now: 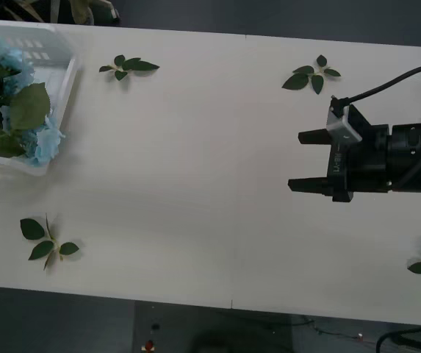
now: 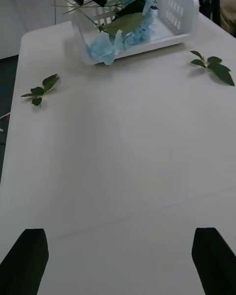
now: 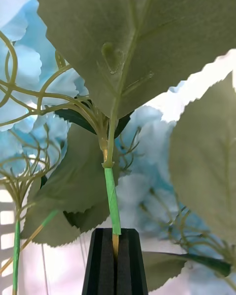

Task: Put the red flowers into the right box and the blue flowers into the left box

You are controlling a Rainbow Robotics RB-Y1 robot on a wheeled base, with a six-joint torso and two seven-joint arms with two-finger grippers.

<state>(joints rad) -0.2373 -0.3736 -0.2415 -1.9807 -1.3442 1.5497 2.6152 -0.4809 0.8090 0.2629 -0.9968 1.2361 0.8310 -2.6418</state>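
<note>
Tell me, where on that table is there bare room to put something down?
The wide middle of the table is bare, between the left box and the right gripper, with leaf sprigs around its edges. The box is crowded with blue flowers.

We're looking at what seems a lab or test room: a plain white table (image 1: 195,184) set with artificial leaf sprigs (image 1: 128,67), dark floor (image 1: 63,323) beneath, loose cables (image 1: 408,340) trailing at the near right edge.
</note>
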